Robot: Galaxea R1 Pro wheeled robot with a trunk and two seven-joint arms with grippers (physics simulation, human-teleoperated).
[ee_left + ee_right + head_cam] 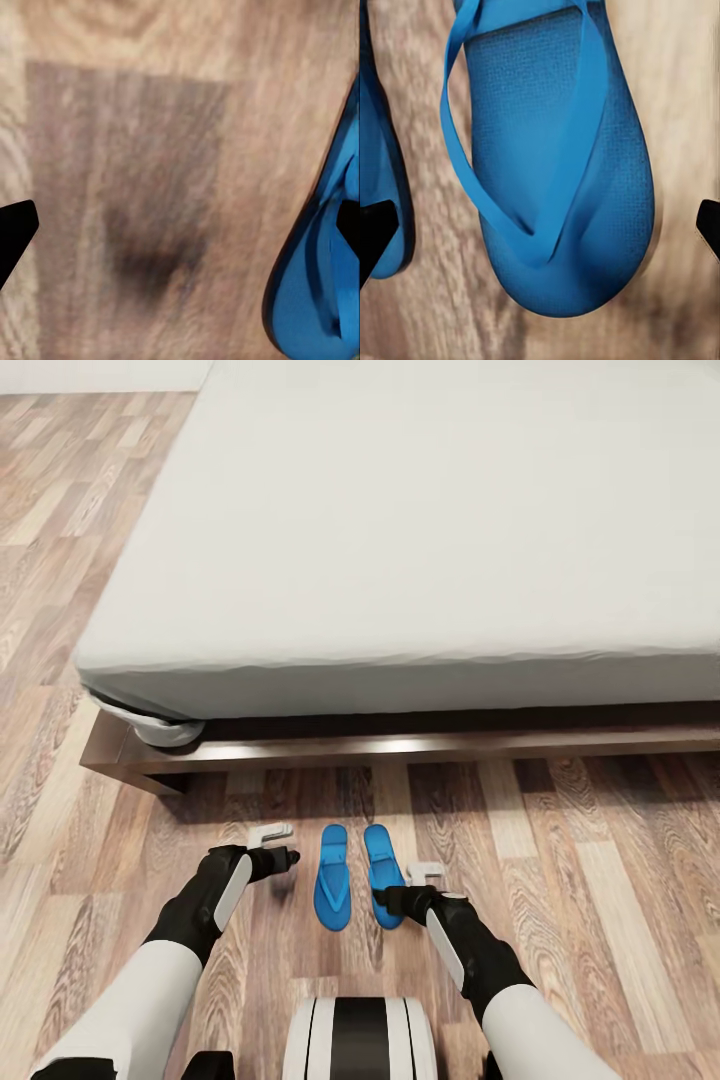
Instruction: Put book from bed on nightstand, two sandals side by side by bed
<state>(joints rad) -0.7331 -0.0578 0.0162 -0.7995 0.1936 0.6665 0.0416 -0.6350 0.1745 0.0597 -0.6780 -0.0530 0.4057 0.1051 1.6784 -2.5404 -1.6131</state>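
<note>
Both arms reached fwd low over the plank floor (600, 860). Left gripper (272, 847) hovered at 9 o'clock of the two blue sandals (352, 875), fingers spread, empty. Sandals lay side by side w/ thin straps, just short of the bed (400, 560). Right gripper (415, 885) sat over the right one, wide apart.

Wood-plank floor (600, 860) beside the bed (420, 560).
Two blue sandals (355, 875) lie side by side on the floor, near the bed's wooden frame (450, 745).

Wood-plank floor (600, 880) in front of me, brown w/ pale streaks; strip of white wall (100, 375) at far left.
</note>
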